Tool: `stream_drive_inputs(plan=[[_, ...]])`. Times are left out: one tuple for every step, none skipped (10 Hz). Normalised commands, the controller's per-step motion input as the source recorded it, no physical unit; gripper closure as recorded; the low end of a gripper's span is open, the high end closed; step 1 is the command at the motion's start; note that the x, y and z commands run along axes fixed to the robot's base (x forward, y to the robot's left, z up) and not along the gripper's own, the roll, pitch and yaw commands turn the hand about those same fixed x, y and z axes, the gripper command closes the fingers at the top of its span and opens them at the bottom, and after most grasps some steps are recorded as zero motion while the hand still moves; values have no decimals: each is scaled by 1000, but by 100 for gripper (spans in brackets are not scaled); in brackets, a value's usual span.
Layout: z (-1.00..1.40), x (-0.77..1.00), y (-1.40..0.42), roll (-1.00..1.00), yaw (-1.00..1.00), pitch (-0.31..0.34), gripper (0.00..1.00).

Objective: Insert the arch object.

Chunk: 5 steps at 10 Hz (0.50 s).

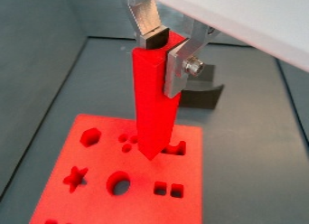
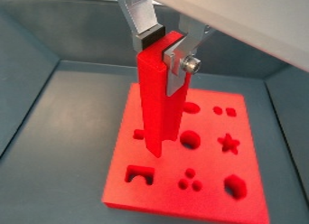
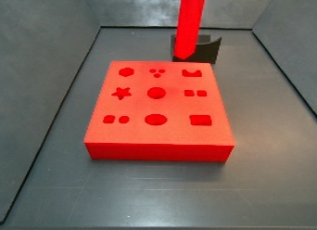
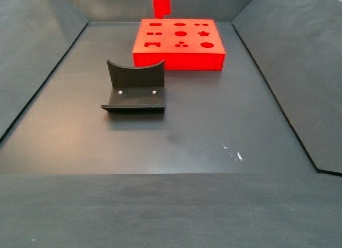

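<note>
The tool [image 1: 163, 49] pinches a long red arch piece [image 1: 154, 101] upright above the red board [image 2: 193, 164]. Both wrist views show its fingers [image 2: 178, 65]; both side views show only the piece, with the fixture [image 4: 134, 88] on the tabletop [image 4: 174, 152]

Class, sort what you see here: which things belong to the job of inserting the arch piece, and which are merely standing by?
Belong to the job:
- arch piece, held upright above the board
- gripper, jaws shut on the piece
- red board with its shaped holes
- arch hole

Standing by:
- fixture, on the floor apart from the board
</note>
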Motion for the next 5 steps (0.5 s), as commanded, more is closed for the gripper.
stream_drive_inputs(plan=[[-266,257,183,0,-874,0,100],[-277,180,140,0,-920,0,100],[-289,126,123,0,-934,0,100],[-277,49,94,9,-949,6,100],[-217,26,54,0,-994,0,100]])
